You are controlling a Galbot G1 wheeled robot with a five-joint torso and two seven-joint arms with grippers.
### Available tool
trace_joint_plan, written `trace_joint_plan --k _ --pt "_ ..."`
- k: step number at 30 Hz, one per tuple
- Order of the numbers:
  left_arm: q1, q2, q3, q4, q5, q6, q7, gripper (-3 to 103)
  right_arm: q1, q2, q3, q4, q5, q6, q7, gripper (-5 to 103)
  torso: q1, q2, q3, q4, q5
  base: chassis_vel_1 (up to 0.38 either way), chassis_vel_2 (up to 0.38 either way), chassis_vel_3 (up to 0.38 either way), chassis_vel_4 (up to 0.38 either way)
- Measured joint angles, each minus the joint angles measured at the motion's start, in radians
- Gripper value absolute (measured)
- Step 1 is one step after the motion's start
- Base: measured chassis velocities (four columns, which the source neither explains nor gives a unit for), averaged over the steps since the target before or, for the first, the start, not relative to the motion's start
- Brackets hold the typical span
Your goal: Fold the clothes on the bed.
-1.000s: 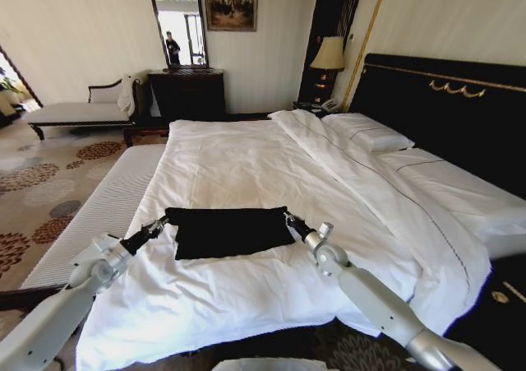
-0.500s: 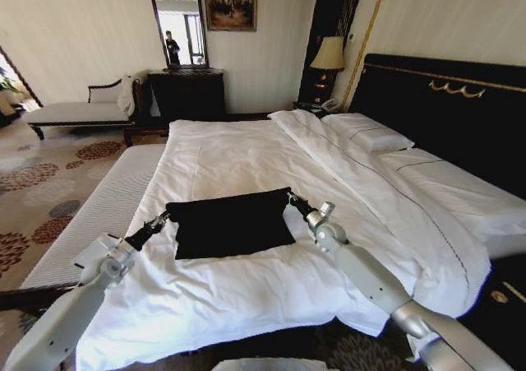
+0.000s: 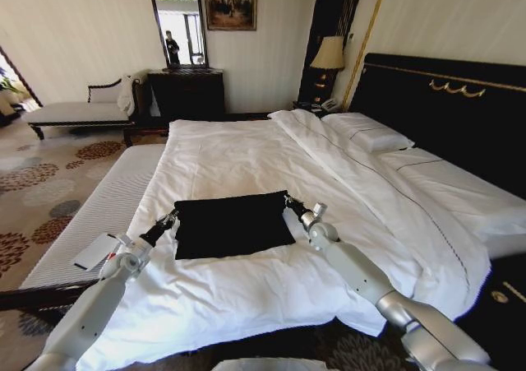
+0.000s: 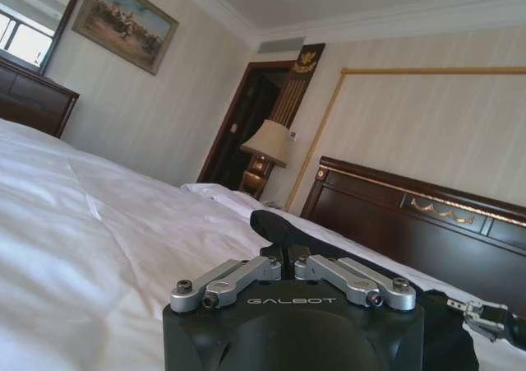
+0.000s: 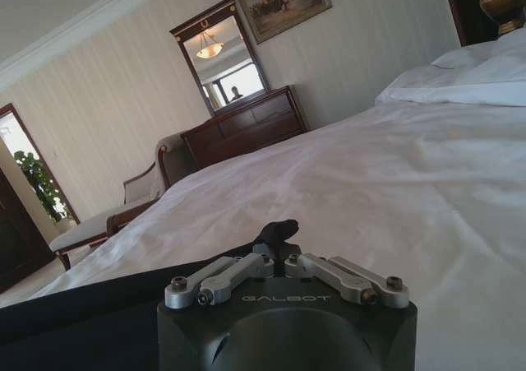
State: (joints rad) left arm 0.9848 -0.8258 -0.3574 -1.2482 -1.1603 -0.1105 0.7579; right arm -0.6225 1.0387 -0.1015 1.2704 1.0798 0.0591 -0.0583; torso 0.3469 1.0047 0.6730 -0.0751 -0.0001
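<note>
On the left, the left gripper [image 3: 170, 218] pinches the far-left corner of the black T-shirt [image 3: 233, 223], fingers closed on cloth. The shirt lies as a flat, soft rectangle on the bed [image 3: 246, 153], on its smooth, faintly creased white duvet. On the right, the right gripper [image 3: 289, 207] seems shut on the shirt's right edge, though its fingertips are hard to see against the black. To fold cleanly, both ends should travel level and together, keeping the limp cotton taut so the edge lands straight.
</note>
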Motion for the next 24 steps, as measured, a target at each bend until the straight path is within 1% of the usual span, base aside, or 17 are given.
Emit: trace_joint_plan --k 1,3,5,10,14,18,19,21,24 --pt "0.025 0.032 -0.003 -0.019 0.001 0.000 0.017 2 -0.022 -0.019 0.003 0.038 0.004 -0.003 0.010 1 0.000 0.000 0.000 -0.0002 0.0000 0.000 0.000 0.000 0.000" --pt "0.065 0.074 -0.009 -0.038 0.009 -0.008 0.041 2 -0.063 -0.048 0.007 0.094 0.008 -0.012 0.024 1 0.000 0.000 0.000 -0.0002 0.0003 0.000 0.000 0.000 0.000" --pt "0.102 0.098 -0.017 -0.045 0.020 -0.021 0.055 2 -0.107 -0.068 0.011 0.133 0.008 -0.017 0.030 1 -0.001 0.000 0.000 -0.0003 0.0001 0.000 0.000 0.000 0.000" --pt "0.143 0.100 -0.026 -0.043 0.043 -0.040 0.068 2 -0.158 -0.074 0.017 0.151 -0.012 -0.019 0.030 1 -0.001 0.000 0.000 0.0000 0.0001 0.000 0.000 0.000 0.000" --pt "0.161 0.077 -0.023 -0.041 0.067 -0.049 0.073 2 -0.186 -0.068 0.024 0.147 -0.023 -0.020 0.030 1 0.000 0.000 0.000 -0.0001 -0.0001 0.000 0.000 0.000 0.000" --pt "0.189 0.079 -0.025 -0.040 0.098 -0.050 0.123 2 -0.217 -0.077 0.025 0.147 -0.037 -0.022 0.029 1 0.000 0.000 0.000 -0.0005 -0.0001 0.000 0.000 0.000 0.000" --pt "0.189 0.079 -0.025 -0.040 0.098 -0.050 0.123 2 -0.217 -0.077 0.025 0.147 -0.037 -0.022 0.029 1 0.000 0.000 0.000 -0.0005 -0.0001 0.000 0.000 0.000 0.000" --pt "0.211 0.087 -0.033 -0.034 0.120 -0.053 0.150 2 -0.220 -0.077 0.029 0.143 -0.043 -0.021 0.028 1 0.000 0.000 0.000 -0.0003 0.0002 0.000 0.000 0.000 0.000" --pt "0.225 0.089 -0.041 -0.028 0.134 -0.056 0.152 2 -0.219 -0.073 0.033 0.144 -0.047 -0.020 0.031 1 0.000 0.000 0.000 0.0001 0.0000 0.000 0.000 0.000 0.000"
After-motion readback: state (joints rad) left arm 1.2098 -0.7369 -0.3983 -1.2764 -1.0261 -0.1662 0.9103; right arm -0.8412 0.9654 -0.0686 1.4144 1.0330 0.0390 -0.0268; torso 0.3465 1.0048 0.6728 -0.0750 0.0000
